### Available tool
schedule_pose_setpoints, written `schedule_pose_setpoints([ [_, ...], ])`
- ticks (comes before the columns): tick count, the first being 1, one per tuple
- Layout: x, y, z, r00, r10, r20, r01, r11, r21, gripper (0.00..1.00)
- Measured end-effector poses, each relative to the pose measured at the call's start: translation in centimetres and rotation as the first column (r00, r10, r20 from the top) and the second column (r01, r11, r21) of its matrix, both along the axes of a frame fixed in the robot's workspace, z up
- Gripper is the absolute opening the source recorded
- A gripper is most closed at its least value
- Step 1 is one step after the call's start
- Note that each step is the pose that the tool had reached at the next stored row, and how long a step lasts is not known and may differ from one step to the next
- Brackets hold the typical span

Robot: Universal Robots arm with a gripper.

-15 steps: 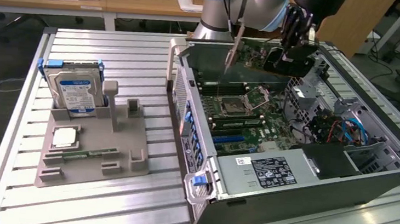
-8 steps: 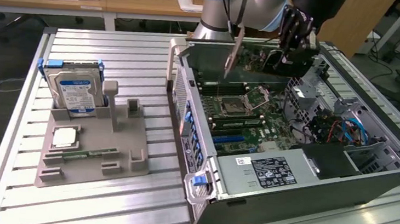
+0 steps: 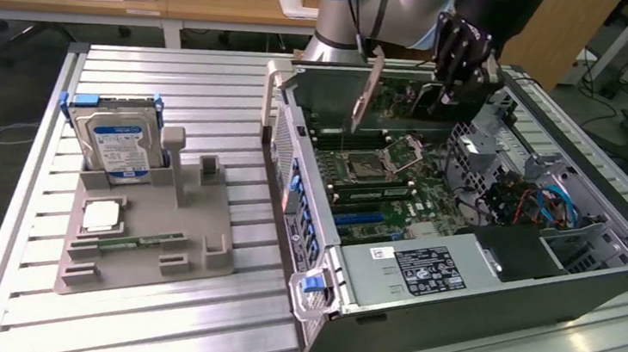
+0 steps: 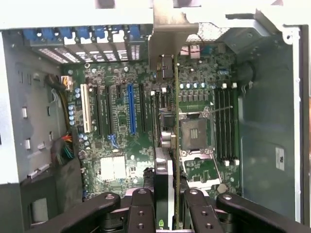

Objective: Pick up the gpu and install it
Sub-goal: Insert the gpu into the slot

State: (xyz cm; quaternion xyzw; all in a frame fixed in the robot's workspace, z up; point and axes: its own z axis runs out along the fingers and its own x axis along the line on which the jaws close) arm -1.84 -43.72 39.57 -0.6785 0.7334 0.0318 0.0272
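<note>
Gpu point(image 3: 408, 99) was held on edge in the end effector point(image 3: 462, 69), whose fingers point(image 4: 141, 208) were closed partway on the card's two faces - a firm pinch, not a full closure. It hung above the far end of the open computer case point(image 3: 580, 288), clear of the motherboard point(image 3: 378, 178). Its metal bracket point(image 4: 167, 39) faced the case's rear wall, probably so that it could meet the rear openings. In the wrist view the card point(image 4: 164, 184) ran in line with the long expansion slots, well to the right of the blue slot point(image 4: 131, 109) - an alignment that suits pressing it straight down. Well apart on the bench point(image 3: 184, 86), toward the exterior view's left, a hard drive point(image 3: 119, 144) stood upright in a grey holder point(image 3: 158, 239).
</note>
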Motion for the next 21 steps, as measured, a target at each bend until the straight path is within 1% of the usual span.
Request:
schedule_pose_setpoints([
  [2, -0.2, -0.05, -0.22, 1.0000, 0.001, 0.0043, -0.001, 1.0000, 0.0001, 0.28],
  [4, -0.5, -0.05, -0.48, 0.9999, 0.001, 0.0111, -0.001, 1.0000, -0.0001, 0.28],
  [6, -0.8, -0.05, -0.72, 0.9998, 0.001, 0.0203, -0.001, 1.0000, 0.0000, 0.28],
  [7, -0.9, -0.05, -0.85, 0.9997, 0.001, 0.0233, -0.001, 1.0000, -0.0001, 0.28],
  [9, -0.8, -0.13, -1.20, 0.9997, 0.003, 0.0240, -0.003, 1.0000, 0.0002, 0.28],
  [12, -0.9, -0.48, -1.73, 0.9997, 0.008, 0.0240, -0.008, 1.0000, 0.0010, 0.28],
  [13, -0.9, -0.54, -1.88, 0.9997, 0.009, 0.0240, -0.010, 1.0000, 0.0017, 0.28],
  [18, -0.9, -0.57, -2.49, 0.9996, 0.015, 0.0243, -0.015, 0.9999, 0.0024, 0.28],
  [21, -0.9, -0.74, -3.01, 0.9996, 0.016, 0.0244, -0.016, 0.9999, 0.0024, 0.28],
])
